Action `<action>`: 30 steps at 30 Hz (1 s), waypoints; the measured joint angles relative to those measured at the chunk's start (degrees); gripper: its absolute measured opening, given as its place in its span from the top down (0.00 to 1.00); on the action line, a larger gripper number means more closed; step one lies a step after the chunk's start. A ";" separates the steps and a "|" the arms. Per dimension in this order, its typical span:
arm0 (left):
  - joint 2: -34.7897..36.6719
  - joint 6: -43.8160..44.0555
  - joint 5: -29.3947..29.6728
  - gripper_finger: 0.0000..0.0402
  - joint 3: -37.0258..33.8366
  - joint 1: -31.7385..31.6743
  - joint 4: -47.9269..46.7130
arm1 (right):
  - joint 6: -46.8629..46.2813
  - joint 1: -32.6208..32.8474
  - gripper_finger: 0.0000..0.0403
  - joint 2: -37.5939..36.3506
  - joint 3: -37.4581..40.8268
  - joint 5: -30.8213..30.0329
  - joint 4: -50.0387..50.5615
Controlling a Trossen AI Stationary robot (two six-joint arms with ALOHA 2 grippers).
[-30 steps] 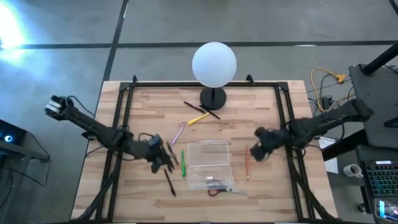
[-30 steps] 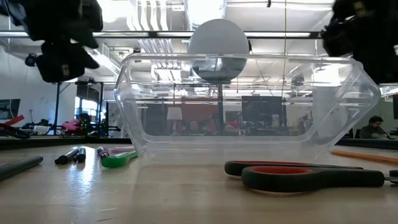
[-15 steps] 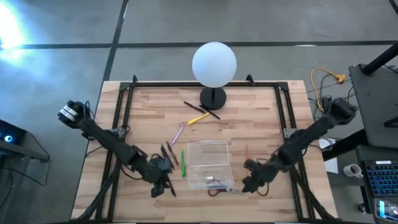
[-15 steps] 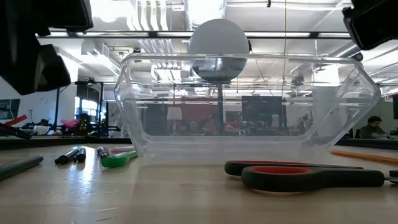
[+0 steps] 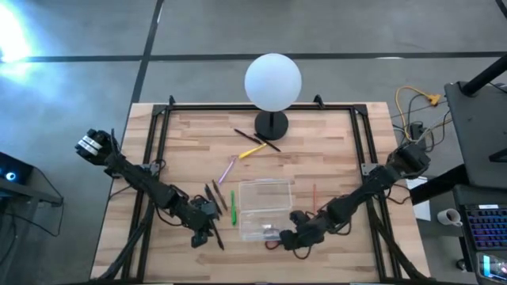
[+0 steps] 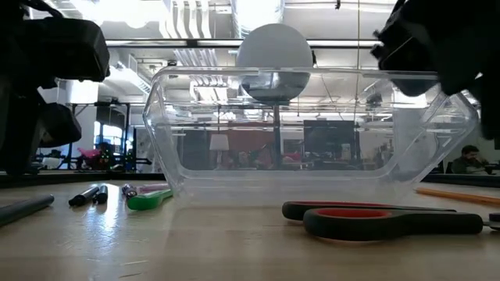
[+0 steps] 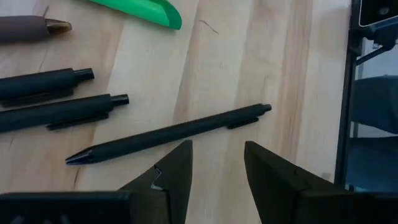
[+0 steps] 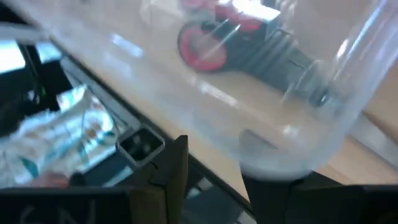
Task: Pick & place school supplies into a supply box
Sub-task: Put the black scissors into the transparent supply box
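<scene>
The clear supply box (image 5: 265, 207) (image 6: 312, 133) sits on its base on the wooden table. The red-handled scissors (image 5: 279, 240) (image 6: 383, 218) lie flat at its near wall. My left gripper (image 5: 203, 234) (image 7: 217, 163) hovers open, low over a lone black pen (image 5: 215, 233) (image 7: 168, 132) that lies just beyond its fingertips. My right gripper (image 5: 290, 238) (image 8: 214, 177) is open, low at the box's near right corner, beside the scissors (image 8: 205, 43). A green pen (image 5: 233, 206), two black pens (image 5: 214, 196), a pink pen (image 5: 227, 168) and an orange-brown pencil (image 5: 314, 202) lie around the box. My right gripper has one finger (image 8: 273, 190) right below the box's rounded near corner (image 8: 273, 152); whether it touches the clear wall I cannot tell.
A white globe lamp (image 5: 272, 83) on a black base stands at the far middle, with a yellow pen (image 5: 252, 150) and two black pens (image 5: 245, 136) beside it. Black frame rails (image 5: 158, 158) run along the table's left, right and far sides.
My right gripper has moved from the box's right side toward the table's near edge, then left to the scissors. My left gripper has moved toward the near edge, from the pens left of the box down to the lone black pen, and stayed there.
</scene>
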State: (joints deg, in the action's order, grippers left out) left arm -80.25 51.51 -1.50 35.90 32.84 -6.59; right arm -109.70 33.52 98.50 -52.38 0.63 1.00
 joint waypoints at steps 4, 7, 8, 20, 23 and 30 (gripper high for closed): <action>-0.02 0.00 0.00 0.68 0.27 -0.19 0.00 | -3.05 -1.57 0.67 -0.42 1.13 -3.48 4.17; -0.02 -0.01 -0.02 0.68 0.35 -0.39 0.01 | -2.69 -3.51 0.68 -0.52 2.61 -4.03 6.68; -0.02 -0.17 -0.04 0.68 0.35 -0.49 -0.08 | -1.46 -4.14 0.69 -0.52 3.17 -3.65 6.93; -0.02 -1.49 -0.03 0.68 -0.39 -1.92 -0.07 | 47.67 -0.49 0.67 -0.95 -3.85 -4.83 7.22; -0.02 -1.66 -0.02 0.68 -0.42 -2.25 -0.08 | 55.67 -0.43 0.66 1.07 -6.40 -4.53 7.75; 0.21 -1.73 -0.04 0.68 -0.44 -2.19 -0.94 | 57.08 -0.72 0.67 6.23 -11.47 -5.32 9.88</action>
State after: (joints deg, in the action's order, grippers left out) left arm -80.04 49.78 -1.53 35.46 30.65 -7.53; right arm -52.62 32.80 104.72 -63.85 -4.69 10.88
